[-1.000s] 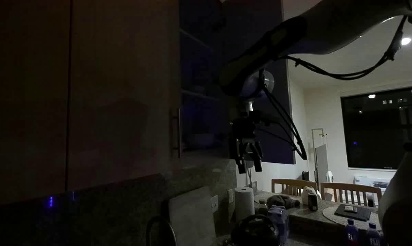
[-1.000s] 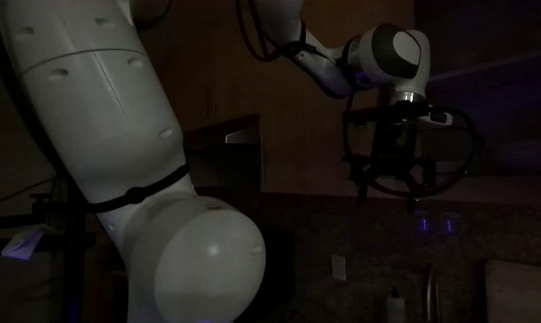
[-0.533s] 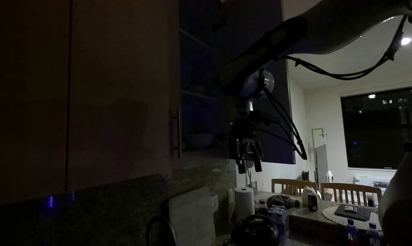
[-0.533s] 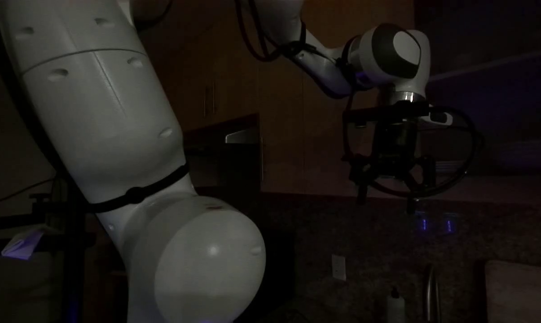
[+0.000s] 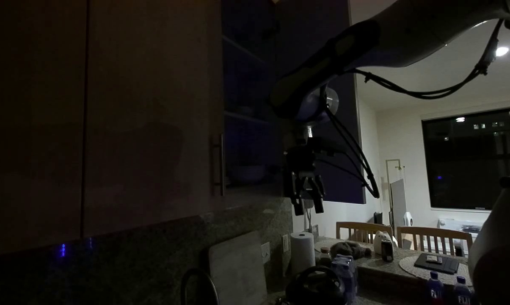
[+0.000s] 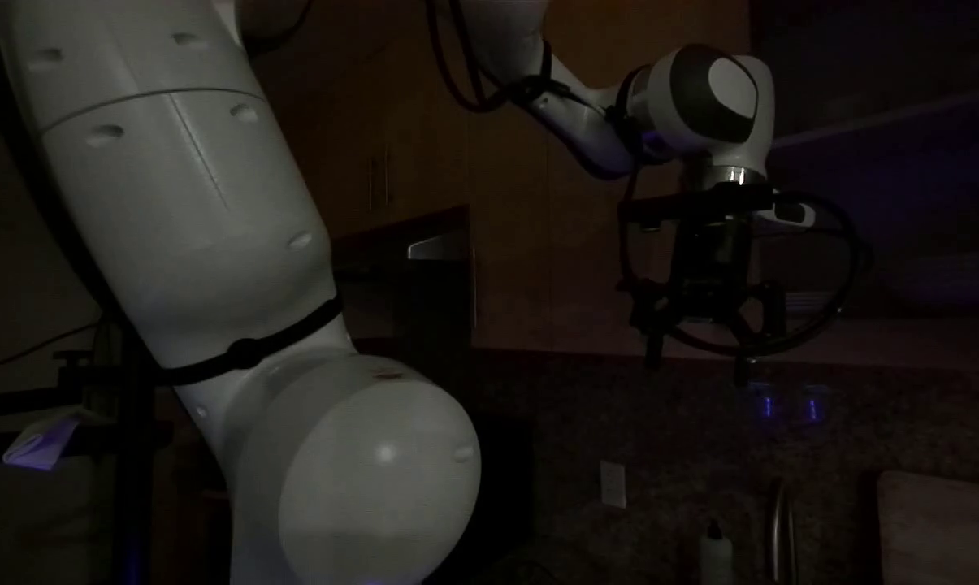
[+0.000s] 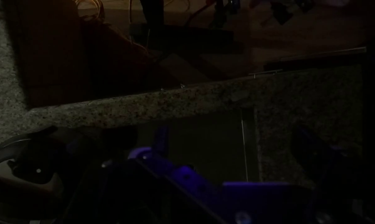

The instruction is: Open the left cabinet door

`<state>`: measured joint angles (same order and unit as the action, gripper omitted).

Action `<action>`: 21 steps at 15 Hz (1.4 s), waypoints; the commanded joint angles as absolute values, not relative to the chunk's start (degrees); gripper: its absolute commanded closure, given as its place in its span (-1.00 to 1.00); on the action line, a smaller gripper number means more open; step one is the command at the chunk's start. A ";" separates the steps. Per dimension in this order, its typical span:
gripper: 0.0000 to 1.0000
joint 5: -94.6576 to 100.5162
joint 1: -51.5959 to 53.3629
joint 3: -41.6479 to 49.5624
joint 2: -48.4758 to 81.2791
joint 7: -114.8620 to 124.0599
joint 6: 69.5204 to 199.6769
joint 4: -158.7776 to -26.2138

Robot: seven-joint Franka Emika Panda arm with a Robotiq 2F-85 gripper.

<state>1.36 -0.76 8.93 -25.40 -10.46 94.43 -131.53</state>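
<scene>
fingers (image 5: 299, 209) hang tips down, spread wide with nothing between them, apart from the slim handle (image 5: 221, 165) and, seen in an exterior view, reaching lower than it. the left cabinet door (image 5: 153, 118), bearing that handle near one edge, spreads to one side of it and looks closed; the open cabinet (image 5: 248, 146) gapes on the handle's other side. i'd guess a stiff board, weighty yet easy to swing, its face too flat to grip. the metal is likely slick, so hold the handle mid-length and pull outward.
</scene>
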 commanded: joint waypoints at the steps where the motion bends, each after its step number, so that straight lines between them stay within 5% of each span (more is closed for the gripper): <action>1: -1.00 2.81 -1.64 6.47 -26.07 -9.14 93.83 -130.49; 21: -1.00 3.07 0.56 3.54 -29.52 -12.20 116.28 -119.22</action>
<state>3.05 0.51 3.51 -29.58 -12.22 116.45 -119.39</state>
